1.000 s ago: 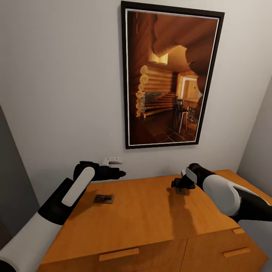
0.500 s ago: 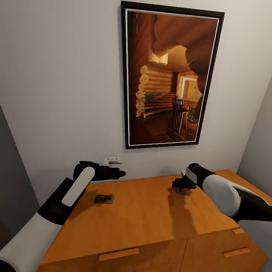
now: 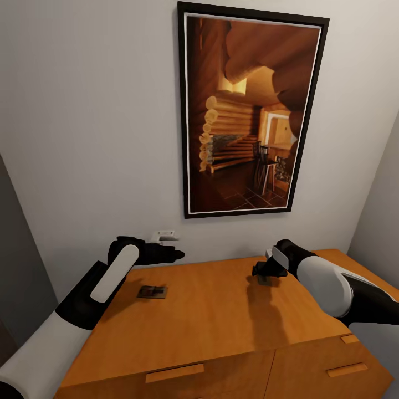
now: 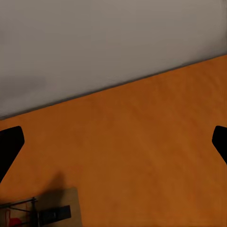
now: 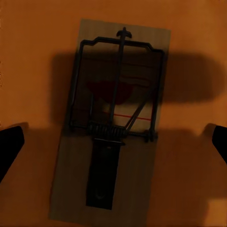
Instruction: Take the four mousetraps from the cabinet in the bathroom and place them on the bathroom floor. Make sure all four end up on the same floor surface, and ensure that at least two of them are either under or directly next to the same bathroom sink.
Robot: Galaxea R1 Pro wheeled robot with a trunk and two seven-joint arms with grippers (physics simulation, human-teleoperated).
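Two mousetraps lie on top of the orange-brown cabinet [image 3: 210, 316]. One mousetrap [image 3: 152, 292] rests at the left part of the top, just below and in front of my left gripper [image 3: 176, 255], which hovers open near the wall; its corner shows in the left wrist view as a tan board [image 4: 45, 213]. The other mousetrap [image 3: 265, 280] lies under my right gripper [image 3: 260, 271]. In the right wrist view this mousetrap [image 5: 111, 120] lies flat between the spread black fingertips [image 5: 9, 144], which stand apart from it. The right gripper is open.
A large framed picture [image 3: 249, 111] of a log interior hangs on the grey wall above the cabinet. A small white wall fitting [image 3: 163, 236] sits just behind the left gripper. Drawer handles [image 3: 174, 372] show on the cabinet front. Walls close in on both sides.
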